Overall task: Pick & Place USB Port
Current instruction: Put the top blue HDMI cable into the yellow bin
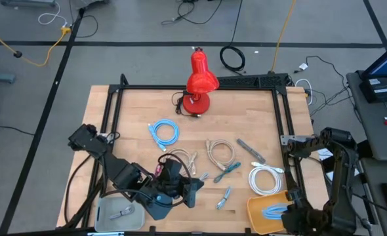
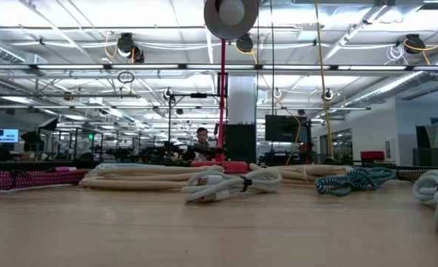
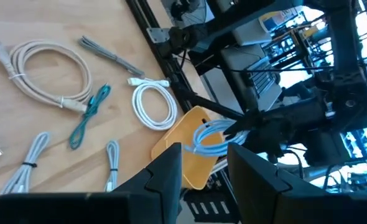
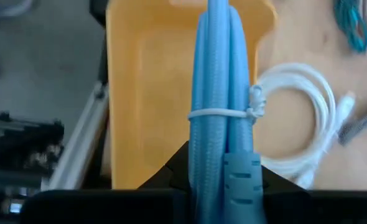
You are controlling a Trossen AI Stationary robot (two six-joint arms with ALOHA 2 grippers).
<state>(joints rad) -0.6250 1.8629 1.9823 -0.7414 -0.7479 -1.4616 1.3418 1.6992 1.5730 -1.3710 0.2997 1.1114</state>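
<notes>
Right gripper (image 4: 224, 186) clamped on a bundled light-blue cable (image 4: 221, 93), tied with a white twist tie and hanging over the yellow tray (image 4: 149, 93) at the table's near right corner, just beside a coiled white cable (image 4: 311, 106). Left gripper (image 3: 202, 180) raised over the near-left part of the wooden table (image 1: 134, 105), fingers (image 3: 168, 177) apart and holding nothing, with a grey tray (image 1: 118, 213) beside it. Farther back: another blue cable coil (image 1: 164, 132), beige cable coils (image 1: 221, 154), a teal cable (image 1: 227, 170) and a red desk lamp (image 1: 199, 82)
</notes>
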